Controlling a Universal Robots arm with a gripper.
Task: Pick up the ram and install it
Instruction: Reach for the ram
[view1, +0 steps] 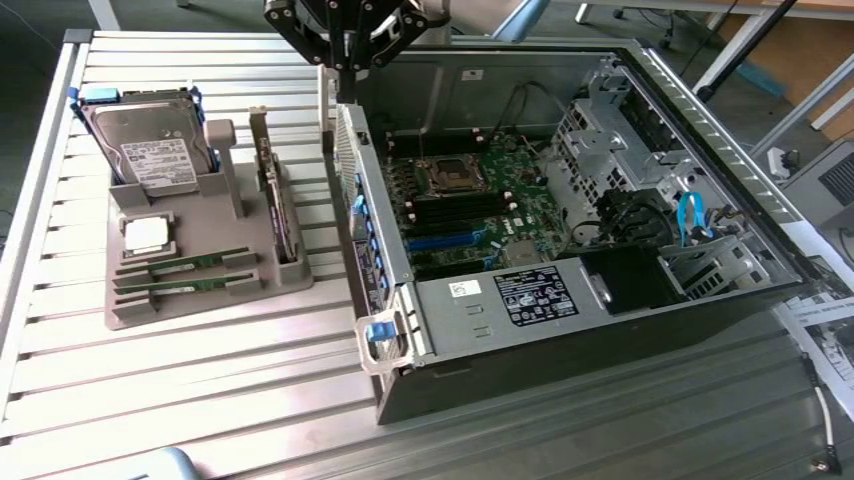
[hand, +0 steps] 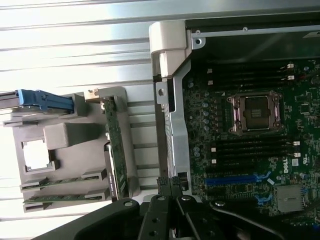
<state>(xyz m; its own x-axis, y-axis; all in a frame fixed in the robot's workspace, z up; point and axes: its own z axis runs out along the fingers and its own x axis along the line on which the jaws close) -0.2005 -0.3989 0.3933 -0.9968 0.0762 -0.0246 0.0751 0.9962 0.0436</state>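
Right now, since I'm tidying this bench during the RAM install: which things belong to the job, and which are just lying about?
Part of the job:
- ram sticks in the gray holder
- memory slots on the motherboard
- gripper, shut, holding nothing

Just lying about:
- hard drive
- processor chip
- wider card with bracket

The table (view1: 174, 400) is silver, with a pattern of long parallel ribs. The holder (view1: 200, 300) on it is grey. Along one edge of the holder the ram sticks (view1: 183, 264) are green. The hard drive (view1: 154, 140) at its corner is silver with a white label and a blue frame. The motherboard (view1: 481, 190) is dark green, with one blue slot (view1: 447, 241). The gripper (view1: 350, 85) is black.
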